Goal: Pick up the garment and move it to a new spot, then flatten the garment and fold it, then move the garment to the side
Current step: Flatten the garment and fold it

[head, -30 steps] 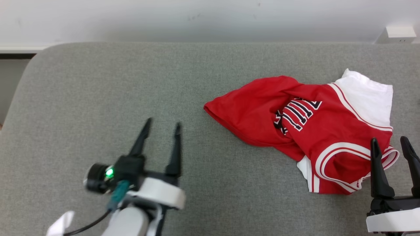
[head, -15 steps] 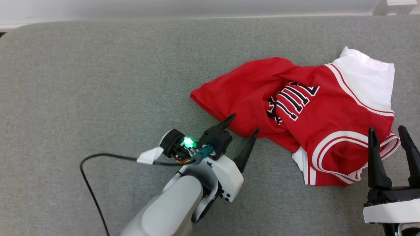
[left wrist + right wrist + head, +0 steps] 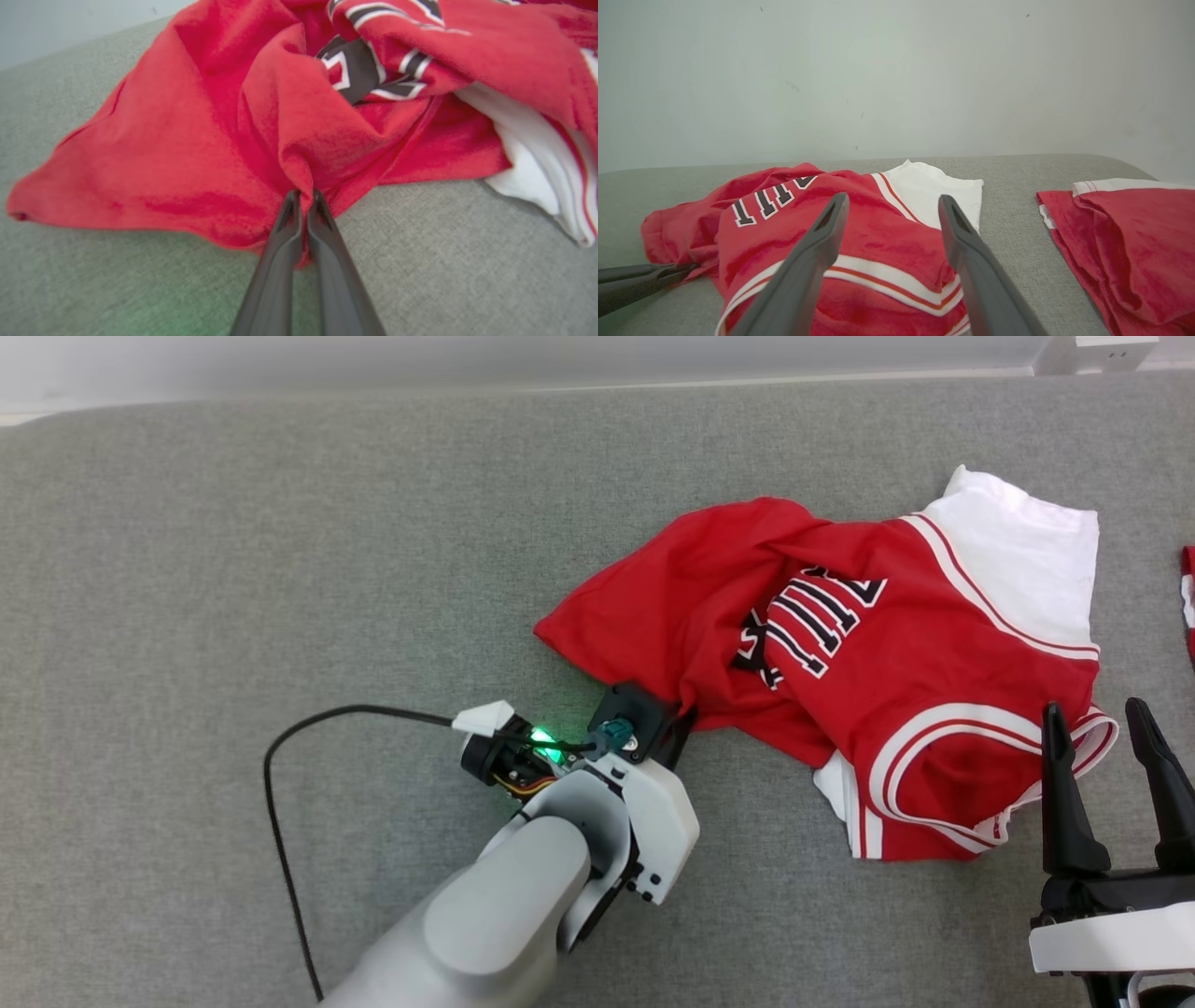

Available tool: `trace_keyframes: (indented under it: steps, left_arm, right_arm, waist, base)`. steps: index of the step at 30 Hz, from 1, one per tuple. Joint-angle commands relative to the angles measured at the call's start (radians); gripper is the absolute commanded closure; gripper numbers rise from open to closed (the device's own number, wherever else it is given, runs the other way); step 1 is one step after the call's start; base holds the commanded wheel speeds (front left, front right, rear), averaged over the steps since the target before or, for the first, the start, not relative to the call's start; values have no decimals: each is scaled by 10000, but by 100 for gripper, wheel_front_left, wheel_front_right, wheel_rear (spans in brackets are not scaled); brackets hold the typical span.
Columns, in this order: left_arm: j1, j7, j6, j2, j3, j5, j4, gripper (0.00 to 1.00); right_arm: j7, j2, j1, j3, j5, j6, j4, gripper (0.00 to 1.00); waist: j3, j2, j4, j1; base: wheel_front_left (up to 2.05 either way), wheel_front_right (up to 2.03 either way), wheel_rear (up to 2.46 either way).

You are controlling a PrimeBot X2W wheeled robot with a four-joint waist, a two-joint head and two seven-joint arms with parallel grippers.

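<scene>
The garment (image 3: 840, 644), a red jersey with white trim, lies crumpled on the right half of the grey padded surface (image 3: 233, 569). Its left edge comes to a point near the middle of the surface, and its white sleeve reaches toward the far edge on the right. The left gripper (image 3: 303, 196) has its jaws pressed together on a raised fold at the garment's near-left hem, pinching red cloth between them. The right gripper (image 3: 1092, 709) hovers at the garment's near-right corner, jaws spread and holding nothing, tips over the striped trim. The left half of the surface lies bare apart from the left arm's black cable (image 3: 280, 803). To the right, a second red garment (image 3: 1125, 233) sits apart from the first, with a strip of bare grey between them. A pale wall (image 3: 896, 70) rises behind the far edge.
</scene>
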Motion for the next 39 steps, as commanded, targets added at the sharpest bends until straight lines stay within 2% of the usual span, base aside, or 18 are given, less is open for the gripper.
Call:
trace_keyframes:
  steps: [1, 5, 8, 22, 27, 28, 30, 36, 39]
  left_arm:
    - [284, -92, 70, 111, -99, 50, 253, 100]
    - [534, -555, 176, 430, -83, 115, -53, 100]
    - [956, -601, 294, 898, -59, 76, -511, 100]
    - [3606, 520, 1342, 3661, 284, -411, -3376, 100]
    - [4321, 665, 1645, 4280, 515, -720, -4234, 100]
    - [4428, 494, 1665, 4269, 601, -859, -4441, 80]
    - [4593, 90, 1777, 4197, 796, -946, -4773, 0]
    - [5063, -1788, 2422, 3672, 1849, -1517, -5594, 0]
    - [5087, -2625, 2872, 3671, 2424, -1374, -5810, 0]
  right_arm:
    - [-5, -14, 23, -30, 58, -26, 36, 0]
    - [59, -4, 185, -83, 67, -26, 43, 0]
    - [125, 2, 277, -115, 97, -26, 62, 0]
    - [423, 54, 925, -286, 119, -26, -64, 0]
    - [576, 69, 1155, -299, 99, -26, -199, 0]
    - [601, 72, 1194, -300, 104, -26, -231, 0]
    - [658, 74, 1267, -318, 100, -26, -265, 0]
    - [839, 67, 1307, -337, 26, -26, -393, 0]
    - [929, 33, 1304, -280, -25, -27, -516, 0]
  waist:
    - [-53, 0, 29, 0]
    - [-219, 0, 150, 0]
    - [-399, 0, 247, 0]
    - [-1314, 0, 536, 0]
    - [-1540, 0, 585, 0]
    - [-1570, 0, 592, 0]
    - [-1654, 0, 612, 0]
    - [-1862, 0, 664, 0]
    - [-1895, 0, 697, 0]
  base:
    - [0, 0, 0]
    - [0, 0, 0]
    - [0, 0, 0]
    - [0, 0, 0]
    - [0, 0, 0]
    - [0, 0, 0]
    - [0, 0, 0]
    - [0, 0, 0]
    - [0, 0, 0]
